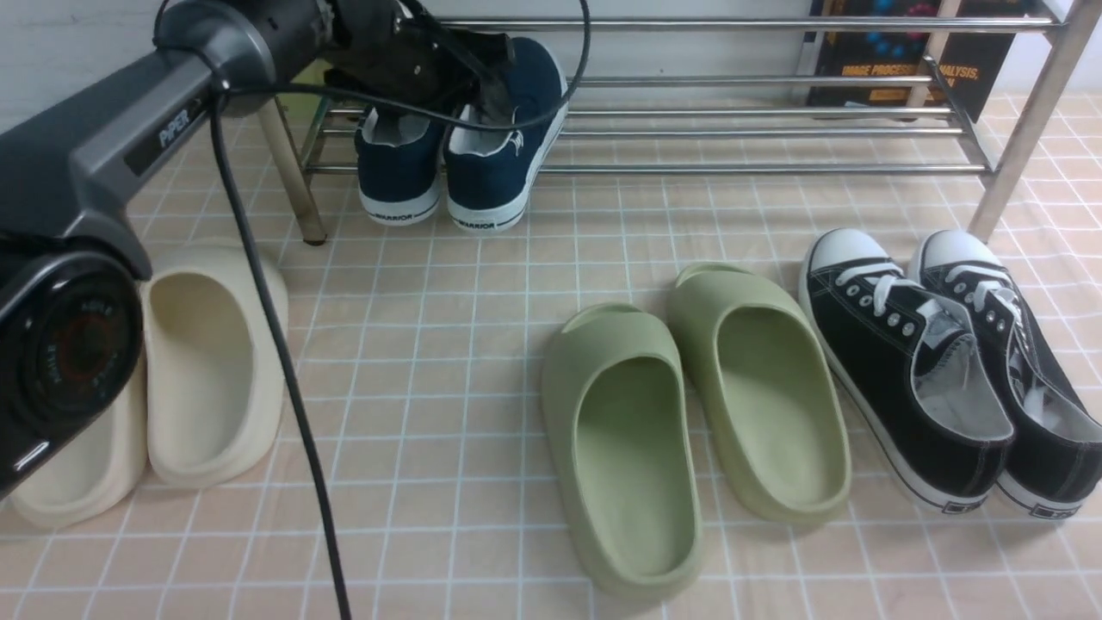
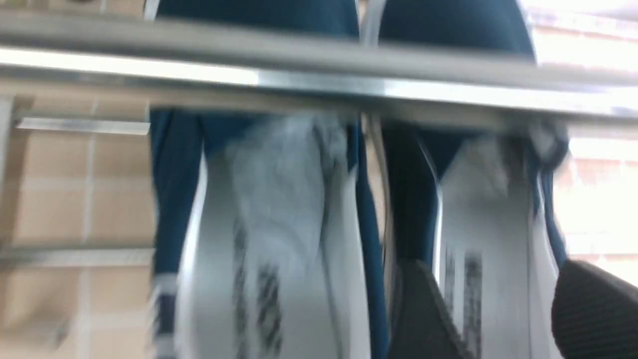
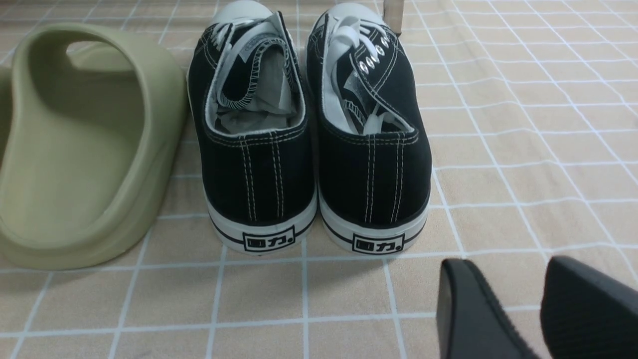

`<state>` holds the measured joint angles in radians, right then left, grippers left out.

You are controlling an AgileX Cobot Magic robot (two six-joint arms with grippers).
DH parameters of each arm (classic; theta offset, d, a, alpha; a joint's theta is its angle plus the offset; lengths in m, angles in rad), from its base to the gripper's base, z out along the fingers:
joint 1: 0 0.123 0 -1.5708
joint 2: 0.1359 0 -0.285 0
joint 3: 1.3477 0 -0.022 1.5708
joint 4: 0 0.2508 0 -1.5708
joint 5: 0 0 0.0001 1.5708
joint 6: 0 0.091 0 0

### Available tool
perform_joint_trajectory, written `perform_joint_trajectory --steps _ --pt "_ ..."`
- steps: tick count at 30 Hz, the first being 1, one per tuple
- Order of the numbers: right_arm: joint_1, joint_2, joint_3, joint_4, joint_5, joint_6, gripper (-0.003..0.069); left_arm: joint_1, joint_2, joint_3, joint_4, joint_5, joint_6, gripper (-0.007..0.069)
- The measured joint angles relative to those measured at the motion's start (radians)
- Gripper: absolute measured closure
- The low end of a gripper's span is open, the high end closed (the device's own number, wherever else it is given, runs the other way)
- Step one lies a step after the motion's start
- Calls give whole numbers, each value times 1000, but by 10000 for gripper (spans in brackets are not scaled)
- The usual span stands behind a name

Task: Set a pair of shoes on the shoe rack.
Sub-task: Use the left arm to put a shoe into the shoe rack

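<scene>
Pair of shoes (image 1: 486, 172) on shoe rack (image 1: 732, 168), left end

Left tool (image 1: 486, 86) seemingly hides fronts of navy shoes (image 1: 482, 172); left wrist view blurred.

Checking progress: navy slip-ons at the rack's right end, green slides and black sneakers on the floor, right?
No: the front view shows the navy slip-ons at the left end of the shoe rack; green slides and black sneakers are on the floor.
</scene>
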<state>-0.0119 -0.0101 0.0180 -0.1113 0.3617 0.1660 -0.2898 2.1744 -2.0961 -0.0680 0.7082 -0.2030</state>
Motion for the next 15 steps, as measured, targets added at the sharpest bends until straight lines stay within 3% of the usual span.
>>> perform_joint_trajectory --steps 4,9,10,13,15 --pt "0 0 0 0 0 0 421 0 -64 -11 30 207 82 251" --pt "0 0 0 0 0 0 421 0 -131 10 95 493 138 423" --pt "0 0 0 0 0 0 421 0 -131 10 96 493 138 431" --pt "0 0 0 0 0 0 421 -11 -130 139 88 459 158 575" --pt "0 0 0 0 0 0 421 -19 -121 192 68 397 161 602"
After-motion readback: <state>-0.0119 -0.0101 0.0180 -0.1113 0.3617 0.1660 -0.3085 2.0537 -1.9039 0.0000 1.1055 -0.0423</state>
